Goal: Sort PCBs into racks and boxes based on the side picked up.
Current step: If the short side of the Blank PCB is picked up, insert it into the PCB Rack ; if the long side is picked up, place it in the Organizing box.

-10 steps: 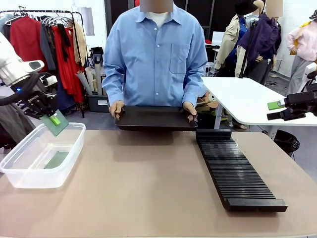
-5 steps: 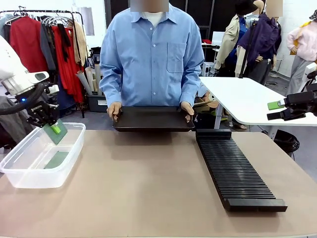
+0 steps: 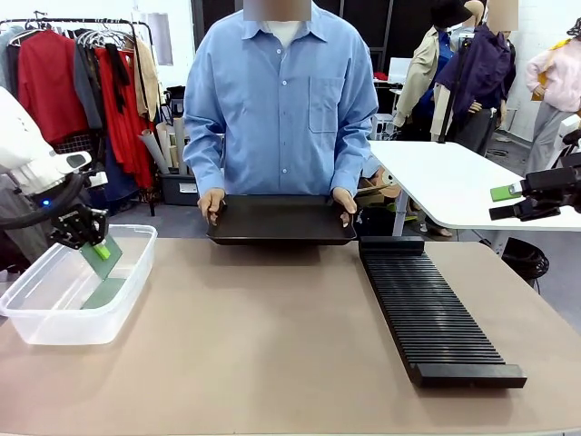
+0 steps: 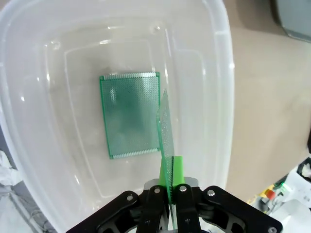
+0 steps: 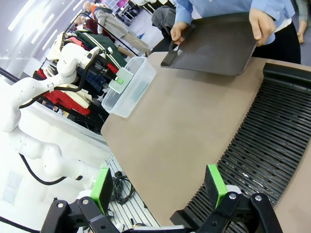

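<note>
Held PCB (image 4: 165, 141): thin, stiff, light and probably a little slippery; best taken by one short edge, as the left pincer (image 3: 93, 246) grips it now.
Place: edge-up and tilted inside the clear box (image 3: 127, 300), above a second PCB (image 4: 130, 115) lying flat on the bottom.
Left arm: bent down over the box.
Right pincer (image 5: 160, 187): released, empty, above the rack (image 3: 434, 318).
Person: holds a black tray (image 3: 281, 218).

One green PCB (image 4: 130, 115) lies flat in the clear box (image 3: 54, 309). A second PCB (image 4: 166, 138) hangs tilted above it. The black slotted rack (image 3: 434, 313) stands well apart.
</note>
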Available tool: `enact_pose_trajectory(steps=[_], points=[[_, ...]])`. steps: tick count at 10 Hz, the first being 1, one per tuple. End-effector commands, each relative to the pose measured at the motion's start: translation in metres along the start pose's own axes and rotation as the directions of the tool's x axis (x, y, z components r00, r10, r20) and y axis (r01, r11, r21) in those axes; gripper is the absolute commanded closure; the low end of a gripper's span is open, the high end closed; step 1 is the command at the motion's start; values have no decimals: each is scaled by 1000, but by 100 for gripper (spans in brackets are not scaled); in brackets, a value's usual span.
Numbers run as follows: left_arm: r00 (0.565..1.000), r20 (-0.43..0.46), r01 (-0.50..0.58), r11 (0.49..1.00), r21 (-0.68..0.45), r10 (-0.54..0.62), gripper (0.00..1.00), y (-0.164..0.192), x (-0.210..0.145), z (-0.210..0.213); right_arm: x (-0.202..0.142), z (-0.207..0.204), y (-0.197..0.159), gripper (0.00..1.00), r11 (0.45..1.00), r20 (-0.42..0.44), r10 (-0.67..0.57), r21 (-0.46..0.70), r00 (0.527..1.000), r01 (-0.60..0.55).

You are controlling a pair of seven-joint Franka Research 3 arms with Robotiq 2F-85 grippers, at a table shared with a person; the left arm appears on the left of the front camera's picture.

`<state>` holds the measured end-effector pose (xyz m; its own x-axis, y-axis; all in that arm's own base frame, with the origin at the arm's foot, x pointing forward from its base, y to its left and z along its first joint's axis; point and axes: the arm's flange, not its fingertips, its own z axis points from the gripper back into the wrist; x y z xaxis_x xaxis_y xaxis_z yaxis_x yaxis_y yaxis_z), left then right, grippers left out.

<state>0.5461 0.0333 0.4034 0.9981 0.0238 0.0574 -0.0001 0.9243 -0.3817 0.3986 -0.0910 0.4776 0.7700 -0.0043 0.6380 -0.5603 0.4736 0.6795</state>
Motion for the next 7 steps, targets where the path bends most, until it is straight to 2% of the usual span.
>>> enact_pose_trajectory(steps=[1, 7], points=[[999, 33, 14, 1000, -10, -13, 100, 10, 1, -16, 3, 0, 2, 0, 1000, 9, -5, 3, 1000, 5], [999, 48, 22, 999, -50, -19, 100, 29, 9, -58, 3, 0, 2, 0, 1000, 9, -5, 3, 1000, 5]])
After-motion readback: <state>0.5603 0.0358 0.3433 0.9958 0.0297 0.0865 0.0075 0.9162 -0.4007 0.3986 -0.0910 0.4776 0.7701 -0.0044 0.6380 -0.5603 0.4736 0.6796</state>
